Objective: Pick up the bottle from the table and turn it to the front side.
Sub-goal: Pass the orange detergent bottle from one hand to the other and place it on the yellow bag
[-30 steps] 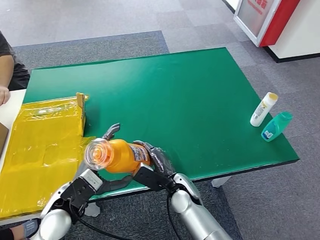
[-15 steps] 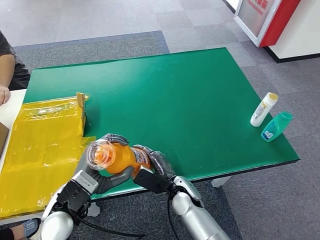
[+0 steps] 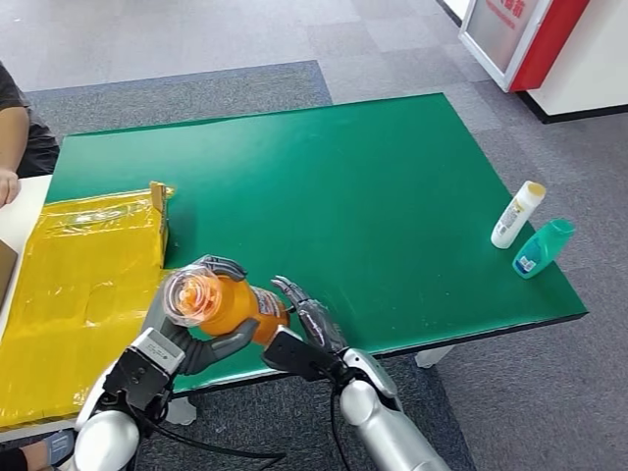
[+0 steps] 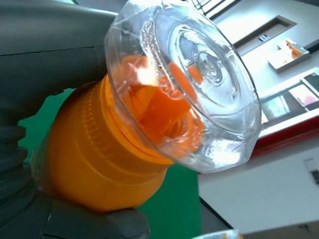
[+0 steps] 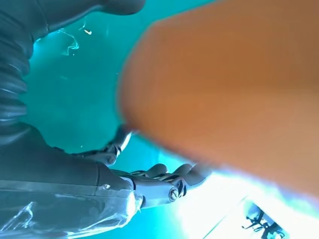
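Bottle (image 3: 230, 304) lies level in left hand (image 3: 185, 329), clear cap toward camera.

Green table (image 3: 355, 186), yellow sheet (image 3: 81, 294) at left, white bottle (image 3: 517, 215) and teal, perhaps bottle (image 3: 543, 247), right.

The orange bottle (image 3: 235, 304) with clear domed cap lies roughly horizontal above the desk's near edge, seemingly lifted.
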Controlling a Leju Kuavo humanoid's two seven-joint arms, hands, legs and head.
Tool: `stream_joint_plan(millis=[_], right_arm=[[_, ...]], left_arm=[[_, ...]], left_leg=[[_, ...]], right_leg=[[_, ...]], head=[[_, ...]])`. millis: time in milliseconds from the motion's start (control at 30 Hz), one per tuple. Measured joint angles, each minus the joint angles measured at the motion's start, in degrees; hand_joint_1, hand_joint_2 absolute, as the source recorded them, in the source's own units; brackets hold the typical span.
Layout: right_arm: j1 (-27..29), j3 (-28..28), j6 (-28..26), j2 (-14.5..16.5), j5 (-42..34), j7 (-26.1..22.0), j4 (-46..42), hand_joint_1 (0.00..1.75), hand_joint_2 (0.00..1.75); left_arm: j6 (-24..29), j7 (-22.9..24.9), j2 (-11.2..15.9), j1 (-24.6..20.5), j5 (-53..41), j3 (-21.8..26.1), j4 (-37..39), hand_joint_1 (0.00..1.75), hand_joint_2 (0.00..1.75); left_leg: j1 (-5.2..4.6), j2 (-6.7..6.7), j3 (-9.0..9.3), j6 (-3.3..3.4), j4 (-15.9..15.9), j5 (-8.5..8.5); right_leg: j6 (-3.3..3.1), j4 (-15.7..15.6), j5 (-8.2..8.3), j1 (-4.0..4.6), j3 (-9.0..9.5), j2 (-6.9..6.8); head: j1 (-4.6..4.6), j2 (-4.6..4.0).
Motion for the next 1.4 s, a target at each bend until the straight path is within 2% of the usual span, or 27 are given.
stream_joint_plan(millis=[100,200,300,400,500,633,800,900,1100,1233,1267,1300,1367,1400], right_arm=[[0.8,-1.1,0.3,0.0,-1.2,-0.2,-1.5,0.00,1.75],[2.0,-3.0,1.2,0.0,-2.6,-0.5,-4.2,0.00,1.75],[3.3,-5.2,2.8,0.0,-3.6,-0.6,-7.1,0.00,1.75],[4.4,-7.3,3.9,0.0,-4.2,-0.8,-9.0,0.00,1.75],[5.0,-8.6,4.3,0.0,-4.4,-0.9,-10.0,0.00,1.75],[5.5,-9.9,4.7,0.0,-4.4,-1.2,-10.3,0.00,1.75],[5.7,-10.9,5.4,0.0,-4.8,-1.8,-10.3,0.00,1.75],[5.6,-11.1,5.7,0.0,-4.9,-2.0,-10.2,0.00,1.75],[5.3,-11.2,6.2,0.0,-5.2,-2.4,-9.5,0.00,1.75],[4.9,-11.2,6.3,0.0,-5.8,-2.7,-8.3,0.00,1.75],[4.9,-11.2,6.3,0.0,-5.9,-2.8,-8.0,0.00,1.75],[4.9,-11.1,6.3,0.0,-6.0,-2.9,-7.6,0.00,1.75],[4.9,-11.0,6.2,0.0,-6.1,-3.1,-6.8,0.00,1.75],[4.9,-11.0,6.2,0.0,-6.1,-3.2,-6.5,0.00,1.75]], left_arm=[[1.4,3.6,0.6,-1.0,-5.5,0.6,0.0,1.75,1.75],[1.1,8.7,2.3,-3.2,-12.5,1.8,0.1,1.75,1.75],[-2.5,14.7,5.6,-6.6,-18.9,2.8,1.2,1.75,1.75],[-5.2,17.6,9.4,-9.8,-21.7,3.9,3.7,1.75,1.75],[-6.1,18.2,11.6,-11.8,-22.8,4.6,5.6,1.75,1.75],[-9.8,20.3,14.8,-14.6,-27.1,4.4,9.0,1.75,1.75],[-12.8,20.5,17.8,-16.9,-30.0,3.7,14.6,1.75,1.75],[-13.7,20.5,18.8,-17.5,-31.3,2.8,17.9,1.75,1.75],[-15.1,19.4,20.5,-19.0,-32.7,0.8,22.9,1.64,1.75],[-13.0,17.3,21.9,-20.3,-35.5,-1.6,27.2,1.55,1.75],[-12.0,16.7,22.1,-20.5,-36.2,-2.3,28.1,1.42,1.75],[-10.9,16.1,22.4,-20.7,-36.7,-2.9,29.0,1.14,1.75],[-8.5,14.8,22.7,-20.9,-37.7,-4.0,30.6,0.44,1.75],[-7.3,14.1,22.9,-21.0,-37.9,-4.4,31.3,0.17,1.75]], left_leg=[[0.00,-0.01,0.00,0.00,0.0,0.00],[0.00,-0.01,0.00,0.00,0.0,0.01],[0.00,0.00,0.01,-0.02,0.0,0.03],[0.01,0.02,0.01,-0.06,0.0,0.05],[0.01,0.02,0.00,-0.06,0.0,0.06],[0.01,0.03,0.00,-0.06,0.0,0.05],[0.01,0.03,-0.01,-0.06,0.0,0.05],[0.01,0.03,-0.01,-0.06,0.0,0.05],[0.01,0.04,-0.01,-0.06,0.0,0.05],[0.01,0.04,-0.01,-0.06,0.0,0.05],[0.01,0.04,-0.01,-0.06,0.0,0.06],[0.01,0.03,-0.01,-0.06,0.0,0.06],[0.01,0.03,-0.01,-0.07,0.0,0.06],[0.01,0.03,-0.01,-0.07,0.0,0.06]], right_leg=[[0.00,0.0,0.00,0.00,-0.01,0.00],[0.00,0.0,0.00,0.00,-0.01,0.00],[-0.01,0.0,0.01,0.01,-0.01,0.00],[-0.08,0.0,0.06,0.02,-0.06,0.01],[-0.09,0.0,0.06,0.02,-0.06,0.01],[-0.09,0.0,0.06,0.01,-0.06,0.02],[-0.09,0.0,0.06,0.02,-0.07,0.02],[-0.09,0.0,0.06,0.02,-0.08,0.02],[-0.09,0.0,0.06,0.02,-0.06,0.02],[-0.09,0.0,0.06,0.02,-0.07,0.02],[-0.09,0.0,0.06,0.02,-0.07,0.02],[-0.10,0.0,0.06,0.02,-0.07,0.02],[-0.10,0.0,0.06,0.03,-0.06,0.02],[-0.10,0.0,0.06,0.03,-0.06,0.02]], head=[[0.00,0.00],[-0.01,0.00],[0.00,0.00],[-0.02,0.00],[-0.01,0.00],[-0.01,0.00],[-0.02,0.00],[-0.02,0.00],[-0.01,0.00],[-0.01,0.00],[-0.01,0.00],[-0.02,0.00],[-0.01,0.00],[-0.01,0.00]])
